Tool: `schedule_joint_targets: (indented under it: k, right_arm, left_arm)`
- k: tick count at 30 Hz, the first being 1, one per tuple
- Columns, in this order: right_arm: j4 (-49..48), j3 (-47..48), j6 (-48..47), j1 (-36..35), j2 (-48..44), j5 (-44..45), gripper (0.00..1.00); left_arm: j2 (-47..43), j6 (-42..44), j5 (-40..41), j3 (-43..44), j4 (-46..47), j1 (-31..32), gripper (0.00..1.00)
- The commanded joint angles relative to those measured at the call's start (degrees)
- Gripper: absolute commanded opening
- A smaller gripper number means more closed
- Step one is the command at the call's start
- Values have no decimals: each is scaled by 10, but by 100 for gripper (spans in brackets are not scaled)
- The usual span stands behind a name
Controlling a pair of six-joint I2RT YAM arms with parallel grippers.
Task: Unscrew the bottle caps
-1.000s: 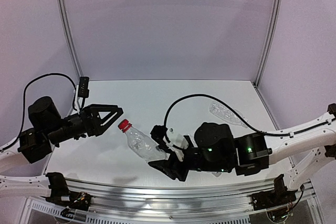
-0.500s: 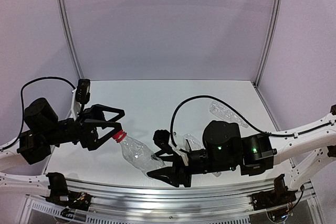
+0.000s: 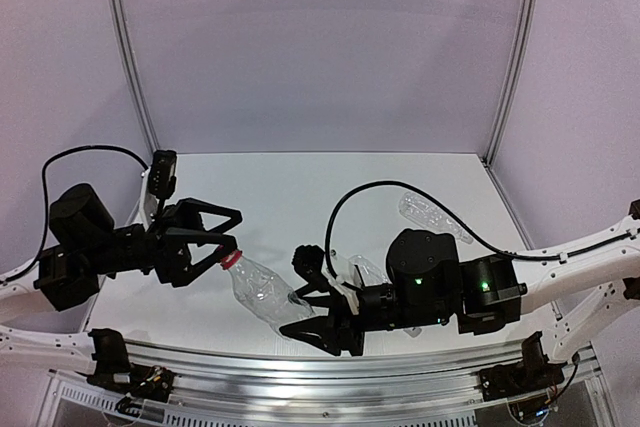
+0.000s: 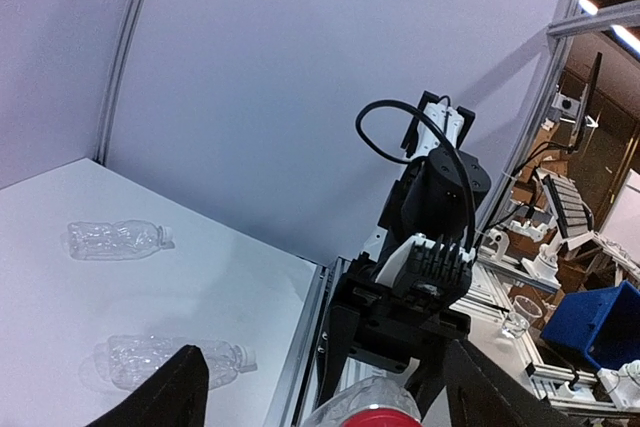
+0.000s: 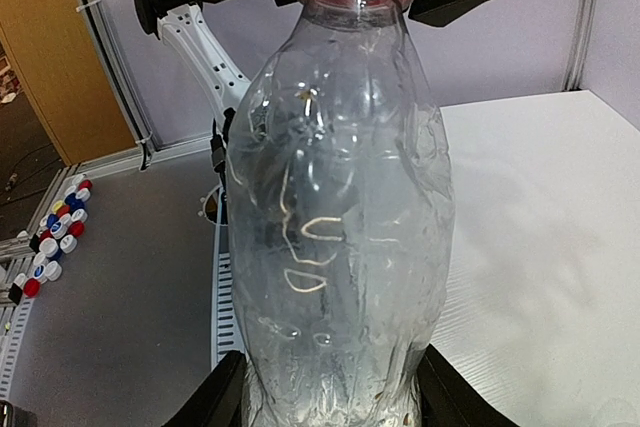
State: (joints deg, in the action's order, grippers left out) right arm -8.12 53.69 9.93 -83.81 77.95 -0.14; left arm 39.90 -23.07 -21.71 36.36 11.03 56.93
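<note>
The clear bottle [image 3: 262, 290] is clamped at its base by the right gripper [image 5: 330, 397]. It is held tilted above the near-left part of the table [image 3: 300, 197], close to the front rail [image 3: 330, 372]. Its red cap [image 3: 231, 260] is found between the spread fingers of the left gripper [image 3: 228, 239], with gaps seen on both sides; nothing is grasped there. A second bottle [image 3: 432, 215] and a third bottle [image 4: 165, 362] are noted lying on the table's right half.
</note>
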Motion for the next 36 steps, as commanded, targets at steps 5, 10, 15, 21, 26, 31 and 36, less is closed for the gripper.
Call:
schedule_joint_targets:
  k: [5, 10, 15, 21, 26, 31, 36]
  right_arm:
    - [-10, -11, 4, 4, -13, 29, 0]
    - [-11, -10, 4, 4, -12, 29, 0]
    - [-11, -11, 4, 5, -14, 28, 0]
    - [-11, -11, 3, 5, -13, 33, 0]
    - [-6, -8, 3, 4, -10, 54, 0]
    - [11, 3, 3, 4, 2, 137, 0]
    - [88, 57, 12, 4, 81, 394, 0]
  left_arm:
    - [7, 17, -6, 22, -14, 15, 83]
    - [8, 20, 4, 23, -16, 17, 58]
    - [16, 21, 22, 28, -26, 17, 51]
    - [28, 12, 33, 37, -33, 19, 39]
    - [29, -7, 62, 42, -43, 19, 31]
    - [37, -49, 120, 58, -79, 18, 29]
    - [58, -118, 267, 59, -131, 18, 31]
